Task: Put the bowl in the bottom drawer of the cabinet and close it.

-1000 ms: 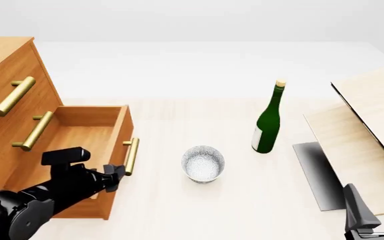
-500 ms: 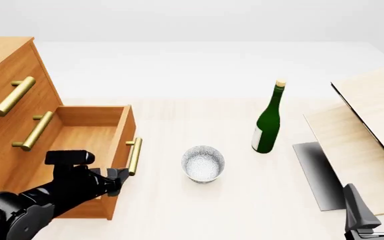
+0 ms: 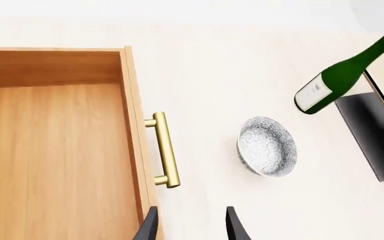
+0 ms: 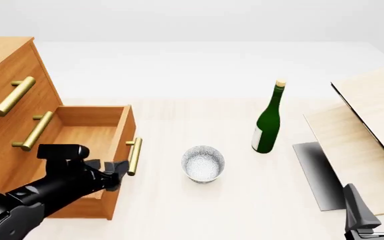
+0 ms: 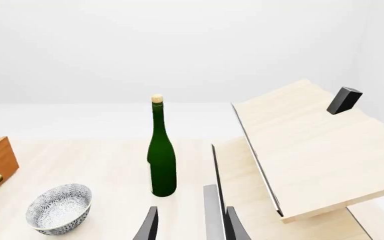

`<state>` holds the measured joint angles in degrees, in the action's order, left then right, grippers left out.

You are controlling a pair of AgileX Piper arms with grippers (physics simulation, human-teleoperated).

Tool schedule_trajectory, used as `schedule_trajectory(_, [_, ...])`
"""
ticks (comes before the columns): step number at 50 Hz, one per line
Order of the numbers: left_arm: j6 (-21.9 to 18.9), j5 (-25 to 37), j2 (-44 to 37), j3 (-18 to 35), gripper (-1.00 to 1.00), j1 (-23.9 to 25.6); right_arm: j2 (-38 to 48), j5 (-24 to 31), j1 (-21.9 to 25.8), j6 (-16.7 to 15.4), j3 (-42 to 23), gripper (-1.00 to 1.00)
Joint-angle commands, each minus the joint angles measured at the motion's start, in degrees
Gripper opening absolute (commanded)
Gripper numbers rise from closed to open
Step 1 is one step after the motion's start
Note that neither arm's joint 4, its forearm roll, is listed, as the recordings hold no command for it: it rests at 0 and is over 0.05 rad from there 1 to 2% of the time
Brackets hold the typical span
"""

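The speckled white-grey bowl (image 4: 203, 163) stands upright on the table, right of the cabinet (image 4: 8, 60). The bottom drawer (image 4: 78, 137) is pulled out and holds nothing, its brass handle (image 4: 133, 156) facing the bowl. My left gripper (image 4: 116, 173) is open just short of that handle's near end, gripping nothing. In the left wrist view the open left gripper (image 3: 192, 227) has the handle (image 3: 164, 150) and bowl (image 3: 267, 146) ahead of it. My right gripper (image 4: 375, 202) is open at the near right, far from the bowl (image 5: 58, 208).
A green bottle (image 4: 268, 122) stands upright to the right of and behind the bowl. Pale wooden boards (image 4: 372, 125) on a dark base (image 4: 315, 172) fill the right side, close to the right gripper (image 5: 190, 227). The two upper drawers are shut.
The drawer came out slightly further a second ago. Since then the left arm has drawn back a little to the left, away from the handle. The right arm and the bowl are unmoved.
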<state>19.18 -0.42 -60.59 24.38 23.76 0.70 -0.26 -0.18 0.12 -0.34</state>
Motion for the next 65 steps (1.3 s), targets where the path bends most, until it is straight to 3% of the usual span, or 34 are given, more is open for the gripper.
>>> schedule_trajectory(1, [-1.66,3.73,6.94,2.16,1.00,0.71,-0.12,0.07,0.01,-0.01,0.06,1.00])
schedule_trajectory(6, [-4.28,5.60,10.46,2.92,1.00,0.19,-0.16,0.08,0.02,-0.02,0.06,1.00])
schedule_trajectory(12, [-4.23,5.45,11.23,2.89,1.00,0.43,-0.16,0.08,0.01,-0.01,0.06,1.00])
schedule_trajectory(29, [-10.12,5.02,16.68,4.61,1.00,5.10,-0.09,0.00,0.00,0.00,0.08,1.00])
schedule_trajectory(50, [-12.51,3.44,16.09,6.19,1.00,8.07,0.01,-0.06,-0.01,-0.01,0.06,1.00])
schedule_trajectory(65, [-12.48,4.21,16.81,6.42,1.00,6.24,0.02,-0.06,-0.02,-0.02,0.06,1.00])
